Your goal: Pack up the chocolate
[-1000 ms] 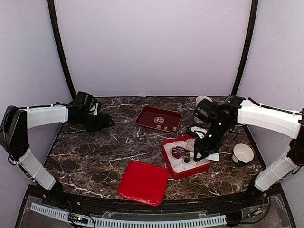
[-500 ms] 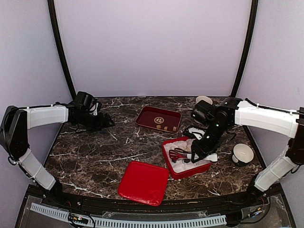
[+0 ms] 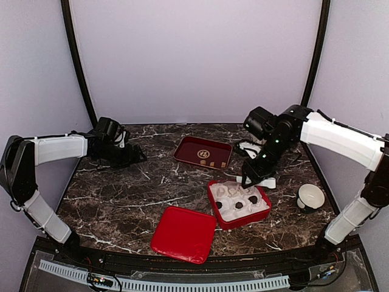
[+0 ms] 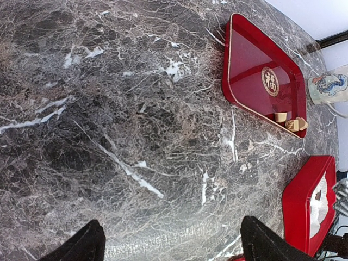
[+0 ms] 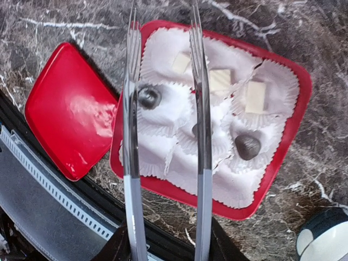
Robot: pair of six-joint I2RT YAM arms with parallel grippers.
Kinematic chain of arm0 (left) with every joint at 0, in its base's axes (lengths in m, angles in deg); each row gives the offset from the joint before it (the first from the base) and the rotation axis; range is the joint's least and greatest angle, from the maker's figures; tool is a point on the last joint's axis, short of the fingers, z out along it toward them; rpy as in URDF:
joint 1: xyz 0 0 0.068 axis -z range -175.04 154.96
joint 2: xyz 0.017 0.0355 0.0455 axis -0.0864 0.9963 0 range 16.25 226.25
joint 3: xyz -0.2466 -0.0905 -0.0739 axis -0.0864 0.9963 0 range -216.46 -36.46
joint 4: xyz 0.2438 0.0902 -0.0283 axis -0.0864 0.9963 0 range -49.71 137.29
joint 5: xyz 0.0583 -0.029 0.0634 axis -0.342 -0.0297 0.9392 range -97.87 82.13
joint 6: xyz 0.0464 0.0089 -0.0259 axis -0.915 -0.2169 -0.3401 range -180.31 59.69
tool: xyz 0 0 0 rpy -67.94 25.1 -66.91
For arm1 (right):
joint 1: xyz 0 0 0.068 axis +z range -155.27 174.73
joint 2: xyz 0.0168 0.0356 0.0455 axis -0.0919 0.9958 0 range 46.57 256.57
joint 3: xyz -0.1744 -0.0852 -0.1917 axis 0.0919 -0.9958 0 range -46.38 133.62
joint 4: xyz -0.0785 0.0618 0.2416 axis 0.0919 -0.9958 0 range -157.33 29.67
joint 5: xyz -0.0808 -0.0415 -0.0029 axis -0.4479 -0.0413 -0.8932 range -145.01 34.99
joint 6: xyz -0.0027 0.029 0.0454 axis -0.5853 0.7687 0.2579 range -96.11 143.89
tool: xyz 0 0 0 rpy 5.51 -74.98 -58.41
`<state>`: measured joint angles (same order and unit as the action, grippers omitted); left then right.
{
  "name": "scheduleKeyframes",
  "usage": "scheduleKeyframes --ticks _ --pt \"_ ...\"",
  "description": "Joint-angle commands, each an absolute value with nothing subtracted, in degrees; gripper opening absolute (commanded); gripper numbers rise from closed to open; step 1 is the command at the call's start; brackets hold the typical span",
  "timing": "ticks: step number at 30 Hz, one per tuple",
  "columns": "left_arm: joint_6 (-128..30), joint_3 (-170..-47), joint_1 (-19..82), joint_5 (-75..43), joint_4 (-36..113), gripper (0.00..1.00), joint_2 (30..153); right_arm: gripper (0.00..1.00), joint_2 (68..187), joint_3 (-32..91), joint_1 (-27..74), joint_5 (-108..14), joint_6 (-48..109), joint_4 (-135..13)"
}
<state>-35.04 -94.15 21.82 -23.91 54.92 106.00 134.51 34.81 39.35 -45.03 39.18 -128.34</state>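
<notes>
A red box (image 3: 242, 224) lined with white paper cups sits right of centre. Chocolate lies in its cups: dark lumps (image 5: 148, 98) (image 5: 247, 147) and cream pieces (image 5: 255, 97) (image 5: 220, 80). My right gripper (image 5: 166, 246) holds metal tongs (image 5: 129, 136). Their two arms stand apart above the box, with nothing between the tips. From above, the right gripper (image 3: 258, 171) hovers over the box's far edge. Three tan chocolates (image 4: 296, 124) remain in the red tray (image 4: 255, 76). My left gripper (image 4: 168, 244) is open over bare marble at the far left (image 3: 137, 157).
The red lid (image 3: 183, 234) lies flat in front of the box, near the table's front edge. A white cup (image 3: 310, 196) stands right of the box. A painted mug (image 4: 329, 87) stands beyond the tray (image 3: 203, 152).
My right arm has lifted the tongs out of the box and drawn back toward the tray. The tong arms have spread. The left arm has not moved.
</notes>
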Motion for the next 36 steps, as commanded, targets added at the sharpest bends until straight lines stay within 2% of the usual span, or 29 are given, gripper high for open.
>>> scheduleKeyframes --ticks 1,5,12,22,36 --pt "-35.27 -94.38 21.40 -23.38 54.35 0.88 104.92 0.38 137.27 41.37 34.56 -48.87 37.12 -128.72" --pt "-34.85 -94.66 21.45 -23.16 54.28 0.89 105.23 0.38 143.65 48.44 30.28 -50.37 36.28 -128.66" --pt "-34.14 -95.43 21.40 -22.79 53.93 0.88 106.57 0.38 153.60 57.23 28.60 -52.21 33.47 -129.57" --pt "-33.33 -96.87 21.48 -23.45 52.94 0.88 109.20 0.38 159.68 57.67 27.25 -51.80 32.54 -127.49" --pt "-34.29 -97.98 21.42 -23.28 53.49 0.88 110.20 0.36 162.39 57.29 27.33 -49.29 31.89 -126.70"
